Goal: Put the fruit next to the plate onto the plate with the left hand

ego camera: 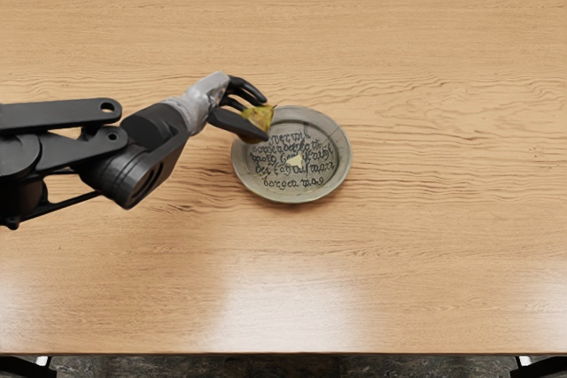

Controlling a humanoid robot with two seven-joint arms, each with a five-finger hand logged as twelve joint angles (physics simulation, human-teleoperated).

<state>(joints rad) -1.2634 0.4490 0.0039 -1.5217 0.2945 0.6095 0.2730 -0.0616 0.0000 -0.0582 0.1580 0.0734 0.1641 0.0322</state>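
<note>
Fruit, half hidden in left robot hand, over plate rim.

A light wooden table with a wavy grain carries one round plate, grey-green with dark lettering across its face. The plate lies flat on the wood, and the tabletop stretches widest to the plate's right.

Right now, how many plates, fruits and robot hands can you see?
Robot hands: 1, the left hand
Fruits: 1, a yellow fruit pinched by that hand at the rim of the plate
Plates: 1
Total: 3
A yellow speck on the plate is too small to name.
</note>
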